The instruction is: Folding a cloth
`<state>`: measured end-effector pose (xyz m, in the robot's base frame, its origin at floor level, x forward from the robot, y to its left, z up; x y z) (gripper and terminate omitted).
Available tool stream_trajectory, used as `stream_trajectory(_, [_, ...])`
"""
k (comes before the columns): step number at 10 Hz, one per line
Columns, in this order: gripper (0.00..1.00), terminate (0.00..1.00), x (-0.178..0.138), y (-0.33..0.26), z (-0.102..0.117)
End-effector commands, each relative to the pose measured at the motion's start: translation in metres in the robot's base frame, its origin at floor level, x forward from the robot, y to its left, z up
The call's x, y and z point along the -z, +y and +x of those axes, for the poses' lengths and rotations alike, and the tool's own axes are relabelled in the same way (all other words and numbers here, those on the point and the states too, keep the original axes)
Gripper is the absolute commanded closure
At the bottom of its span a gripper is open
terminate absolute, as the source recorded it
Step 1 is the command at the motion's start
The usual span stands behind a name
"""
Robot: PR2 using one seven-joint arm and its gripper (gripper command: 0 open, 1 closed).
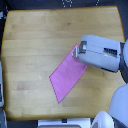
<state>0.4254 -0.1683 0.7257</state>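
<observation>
Lying flat on the wooden surface [35, 45], the cloth [67, 76] is a plain pink-magenta piece with four sides, slanted like a parallelogram. It sits nearer the surface's bottom edge than its top edge in the exterior view, and towards that view's right side. Its long axis runs diagonally: one pointed corner reaches down towards the bottom edge, while the opposite end rises towards the right edge. No crease or doubled layer is discernible at this resolution. One grey arm enters from the exterior view's right edge, and its bulky housing overlaps the cloth's upper end. The end effector [76, 52] is positioned at the cloth's upper corner, at or directly above the fabric; contact cannot be confirmed. Whether its fingers are apart or together cannot be determined, since the picture is blurred and the parts are too small. Remaining areas of the surface show bare wood grain with rounded corners.
</observation>
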Motion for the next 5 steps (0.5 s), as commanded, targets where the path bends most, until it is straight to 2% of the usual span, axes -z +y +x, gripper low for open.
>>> stream_trajectory(1, [1.0,0.0,-0.0043,0.0083,-0.0029])
stream_trajectory(5, [1.0,0.0,-0.0069,0.0051,-0.005])
